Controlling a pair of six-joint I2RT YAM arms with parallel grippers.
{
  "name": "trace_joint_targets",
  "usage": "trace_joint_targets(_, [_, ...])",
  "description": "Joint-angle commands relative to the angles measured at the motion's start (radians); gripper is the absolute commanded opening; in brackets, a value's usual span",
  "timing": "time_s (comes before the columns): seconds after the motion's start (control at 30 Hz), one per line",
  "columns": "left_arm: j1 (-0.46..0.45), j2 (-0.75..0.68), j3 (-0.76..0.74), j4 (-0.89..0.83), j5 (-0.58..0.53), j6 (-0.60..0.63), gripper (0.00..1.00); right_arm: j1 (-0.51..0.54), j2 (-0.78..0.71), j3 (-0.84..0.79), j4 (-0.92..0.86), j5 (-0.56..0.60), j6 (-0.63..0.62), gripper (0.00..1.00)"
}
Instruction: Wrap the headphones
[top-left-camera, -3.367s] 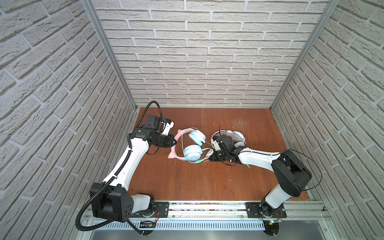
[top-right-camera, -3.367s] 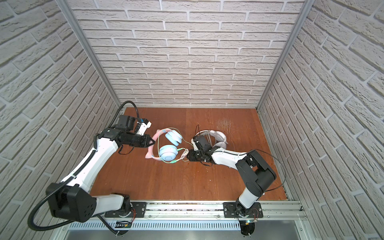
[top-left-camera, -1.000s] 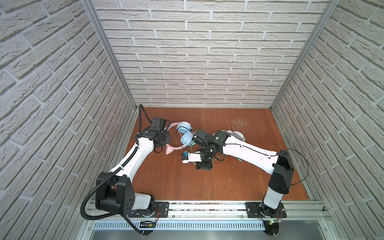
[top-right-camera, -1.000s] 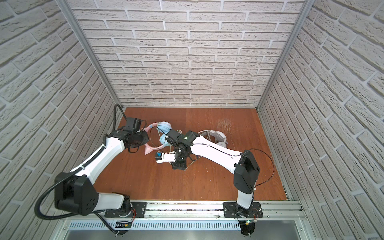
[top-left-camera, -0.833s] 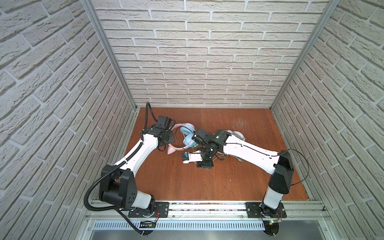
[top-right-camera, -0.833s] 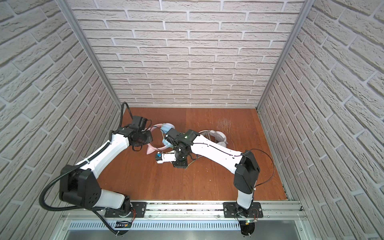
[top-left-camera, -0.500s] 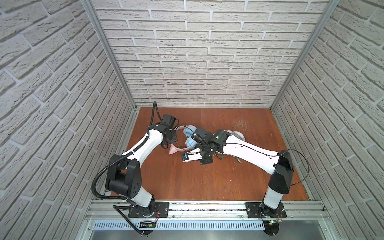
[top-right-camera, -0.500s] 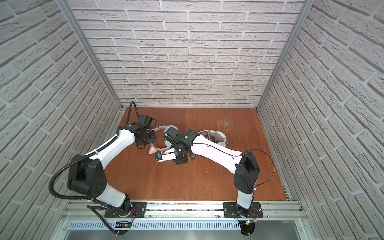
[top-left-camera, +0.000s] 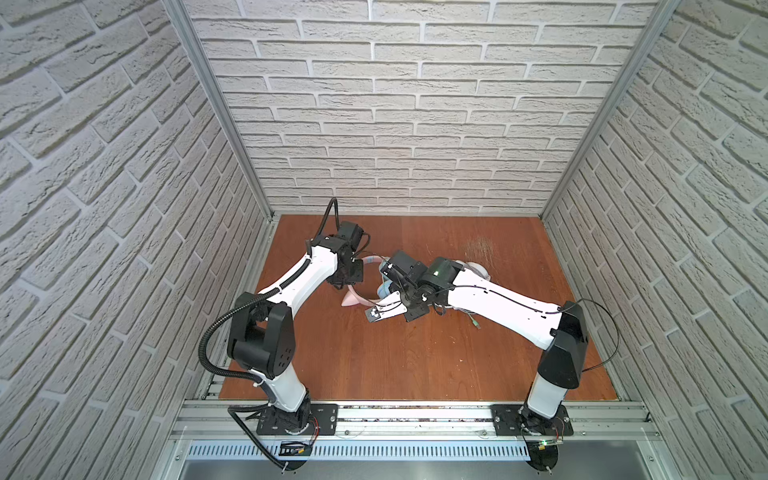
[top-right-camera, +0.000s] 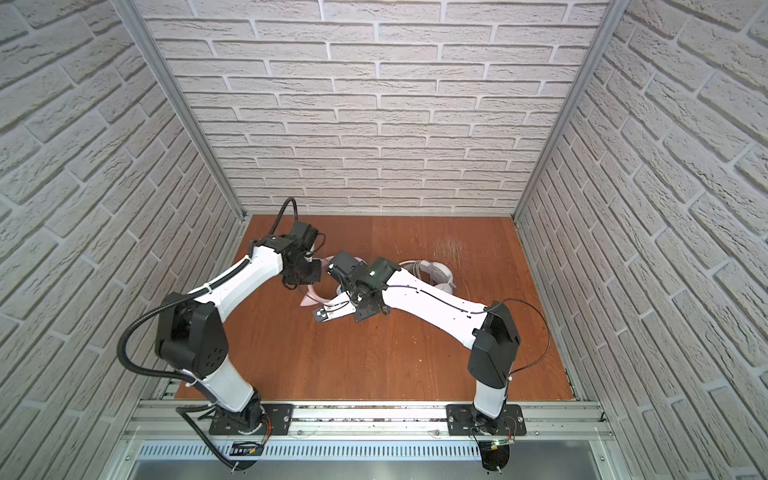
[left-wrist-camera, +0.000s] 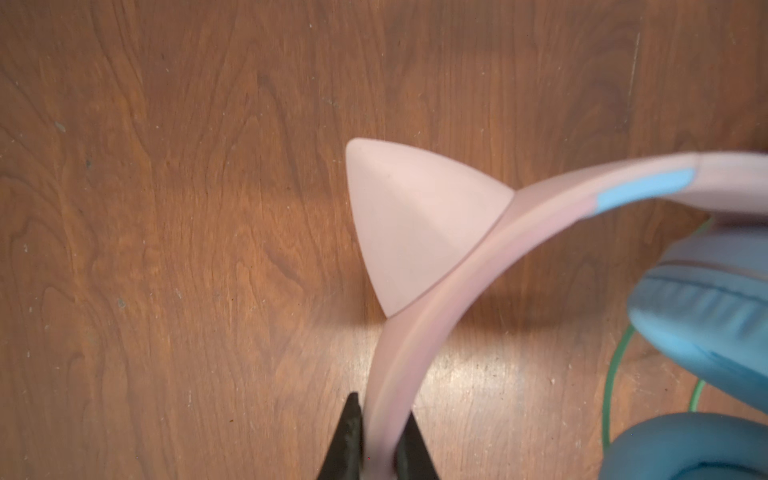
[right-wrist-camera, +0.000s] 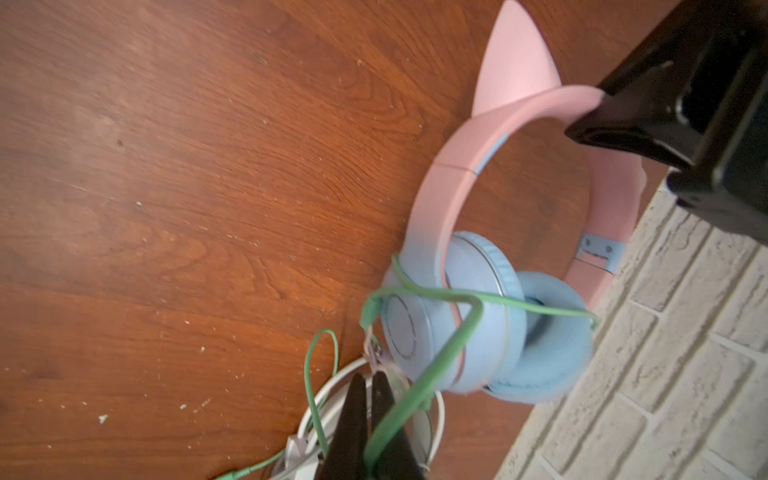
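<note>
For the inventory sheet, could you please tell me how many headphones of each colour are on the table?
Pink-and-blue cat-ear headphones: 1
White headphones: 1
Total: 2

both top views look steeply down from above the front rail (top-left-camera: 415, 415) onto the whole desk (top-left-camera: 415, 365). the 2 wrist views sit close over it, sharing the pink headband (left-wrist-camera: 401, 353) and green cable (right-wrist-camera: 453, 345).

Pink cat-ear headphones (right-wrist-camera: 440, 195) lie flat, white headphones (top-right-camera: 436, 270) flat nearby.
</note>
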Motion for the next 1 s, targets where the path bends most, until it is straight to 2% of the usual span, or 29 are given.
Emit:
trace_joint_targets(0.0, [-0.003, 0.004, 0.041, -0.029, 0.049, 0.051, 0.0, 0.011, 0.009, 0.02, -0.032, 0.12, -0.046, 0.05])
trace_joint_targets(0.17, [-0.005, 0.019, 0.048, -0.044, 0.085, 0.092, 0.0, 0.011, 0.003, 0.011, 0.025, 0.166, -0.098, 0.05])
trace_joint_targets(0.37, [-0.007, 0.013, 0.022, -0.023, 0.181, 0.15, 0.0, 0.009, 0.0, -0.059, 0.181, 0.306, -0.226, 0.05])
trace_joint_targets(0.47, [-0.01, 0.008, 0.018, -0.032, 0.204, 0.183, 0.0, 0.006, -0.009, -0.093, 0.244, 0.323, -0.289, 0.05])
trace_joint_targets(0.6, [-0.01, -0.005, 0.021, -0.06, 0.211, 0.225, 0.0, -0.006, 0.002, -0.103, 0.271, 0.331, -0.31, 0.05])
trace_joint_targets(0.8, [-0.009, -0.04, -0.009, -0.067, 0.263, 0.283, 0.0, -0.024, 0.012, -0.096, 0.3, 0.289, -0.303, 0.05])
trace_joint_targets(0.97, [-0.01, -0.047, -0.029, -0.072, 0.281, 0.306, 0.0, -0.059, 0.007, -0.076, 0.293, 0.151, -0.249, 0.05])
